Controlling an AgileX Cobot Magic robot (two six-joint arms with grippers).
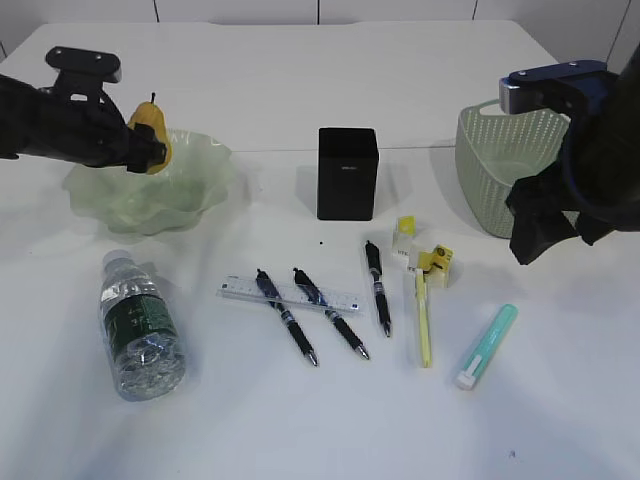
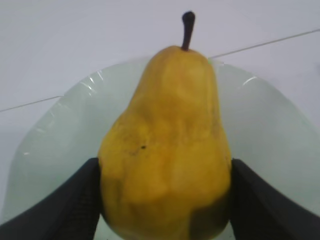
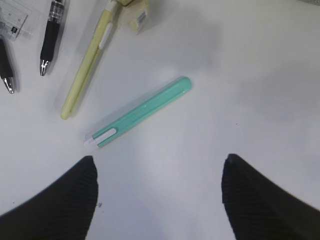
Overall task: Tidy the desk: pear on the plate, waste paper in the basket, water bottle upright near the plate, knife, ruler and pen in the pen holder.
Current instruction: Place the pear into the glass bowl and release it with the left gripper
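Two sets of jaws are mine, and only the left jaws (image 1: 150, 150) carry anything: they are clamped on the pear (image 1: 152, 130), one finger on each flank of its wide lower half, stem pointing up, holding it above the plate (image 1: 200, 185) toward the far left corner of the worktop (image 1: 300, 420). In my left wrist view the pear (image 2: 167, 150) fills the middle with the plate (image 2: 265, 130) pale behind it; I cannot tell whether the fruit touches the glass. My right jaws (image 1: 545, 235) hang spread apart and empty near the right edge, just in front of the basket (image 1: 490, 165); in my right wrist view my fingers (image 3: 55, 205) stand wide over bare worktop, with the teal knife (image 3: 140, 112) lying flat just beyond them. The water bottle (image 1: 140, 325) lies on its side near the front left, in front of the plate. The pen holder (image 1: 347, 172) stands upright at the middle of the worktop. In front of it the ruler (image 1: 345, 298) lies flat with two black pens (image 1: 285, 315) crossing over it, a third black pen (image 1: 378, 288) beside them, then a yellow pen (image 1: 423, 320). The waste paper (image 1: 425, 252) sits at the yellow pen's far end, between the pen holder and the basket
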